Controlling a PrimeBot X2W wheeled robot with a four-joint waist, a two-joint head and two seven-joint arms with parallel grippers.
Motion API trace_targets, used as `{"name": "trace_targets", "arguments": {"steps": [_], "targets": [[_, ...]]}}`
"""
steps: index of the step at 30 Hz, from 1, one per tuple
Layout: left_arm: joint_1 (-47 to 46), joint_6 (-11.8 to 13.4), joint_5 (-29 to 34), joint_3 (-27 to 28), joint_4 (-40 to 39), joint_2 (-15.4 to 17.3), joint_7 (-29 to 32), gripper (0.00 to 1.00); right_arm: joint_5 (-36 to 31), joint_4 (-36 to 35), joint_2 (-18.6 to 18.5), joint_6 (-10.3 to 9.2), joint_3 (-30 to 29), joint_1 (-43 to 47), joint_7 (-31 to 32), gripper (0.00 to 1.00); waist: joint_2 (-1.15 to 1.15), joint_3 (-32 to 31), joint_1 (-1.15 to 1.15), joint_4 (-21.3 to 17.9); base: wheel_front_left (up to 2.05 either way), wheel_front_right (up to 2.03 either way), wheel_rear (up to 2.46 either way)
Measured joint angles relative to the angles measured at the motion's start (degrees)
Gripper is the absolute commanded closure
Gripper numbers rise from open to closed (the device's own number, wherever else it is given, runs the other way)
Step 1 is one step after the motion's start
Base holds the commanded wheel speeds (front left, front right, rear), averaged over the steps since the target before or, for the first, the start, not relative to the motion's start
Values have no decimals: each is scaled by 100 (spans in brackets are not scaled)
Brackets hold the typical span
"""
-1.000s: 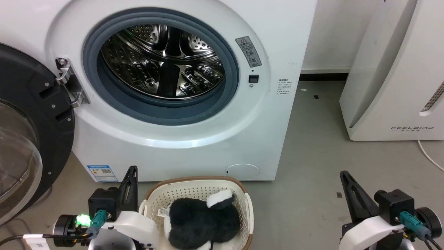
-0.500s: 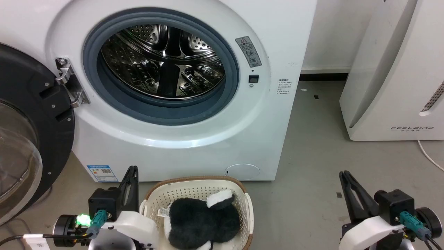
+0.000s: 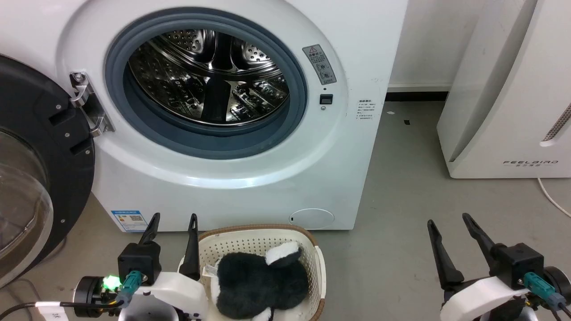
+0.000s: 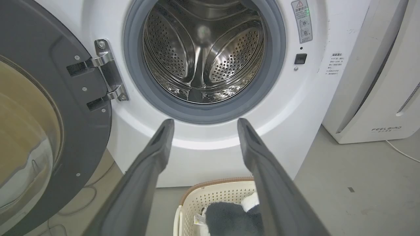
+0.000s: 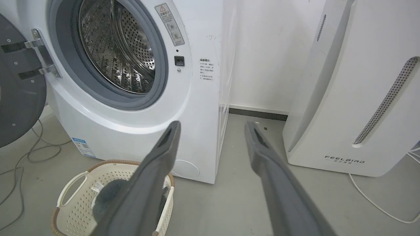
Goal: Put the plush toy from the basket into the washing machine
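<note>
The fluffy black plush toy (image 3: 258,283) with a white ear patch lies in the cream basket (image 3: 250,243) on the floor before the washing machine (image 3: 232,178), whose steel drum (image 3: 207,73) stands exposed with the round door (image 3: 35,178) swung left. My left gripper (image 3: 174,222) is open just left of the basket, holding nothing. Far right of the basket, my right gripper (image 3: 448,223) is open too, over bare floor. The left wrist view shows the toy (image 4: 229,218) low between the fingers (image 4: 154,157); the right wrist view shows the basket (image 5: 82,193) at lower left.
A white FEELBIRD appliance (image 3: 508,98) stands at the right with a white cable (image 3: 551,198) on the floor beside it. Grey cables (image 5: 23,160) lie on the floor under the open door. Grey floor (image 3: 401,187) runs between the two machines.
Both grippers have gone from shut to open, their fingers spreading apart. The head camera has shifted slightly. The toy and basket have not moved.
</note>
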Motion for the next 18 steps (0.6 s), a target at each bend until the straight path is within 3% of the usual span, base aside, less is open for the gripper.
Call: {"name": "trace_targets", "arguments": {"steps": [18], "targets": [[-509, 44, 4, -287, 803, 1, -208, 0, 301, -91, 0, 0, -48, -12, -216, 0, 0, 338, 0, -50, 0, 0, 0]]}}
